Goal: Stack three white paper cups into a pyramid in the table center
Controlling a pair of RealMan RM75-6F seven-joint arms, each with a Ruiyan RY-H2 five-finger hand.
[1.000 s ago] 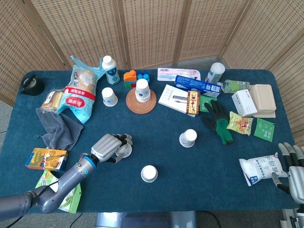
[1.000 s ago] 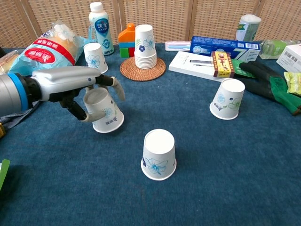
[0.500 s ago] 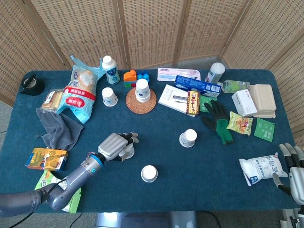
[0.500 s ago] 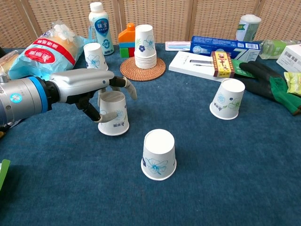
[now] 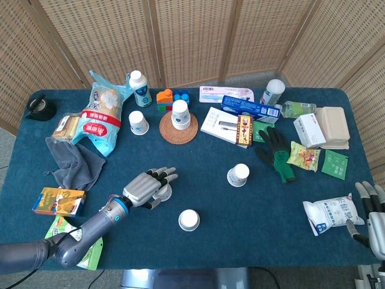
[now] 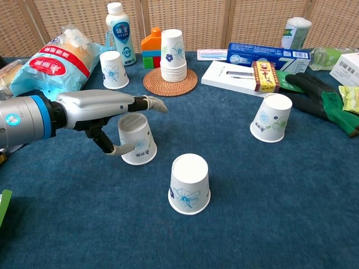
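Three white paper cups stand upside down on the blue table. One cup [image 5: 189, 220] [image 6: 189, 184] is near the front centre. A second cup [image 5: 239, 175] [image 6: 271, 117] is to the right of it. The third cup [image 5: 162, 192] [image 6: 136, 141] rests on the table, slightly tilted, under my left hand [image 5: 146, 188] [image 6: 106, 109]. The fingers [image 6: 150, 103] stretch out flat above it and the thumb [image 6: 115, 150] touches its left side. My right hand [image 5: 373, 212] hangs past the table's right front corner with fingers apart and nothing in it.
A stack of cups [image 6: 173, 56] sits on a woven coaster [image 6: 170, 83], with a lone cup [image 6: 113, 69] to its left. Bottle, snack bag [image 6: 56, 59], boxes, black-green gloves [image 6: 322, 95] and packets crowd the back and right. A grey cloth [image 5: 75, 165] lies at left.
My left hand carried the cup to the right toward the centre cup and set it down. Its fingers, curled round the cup before, have straightened out above it. The right hand barely moved.
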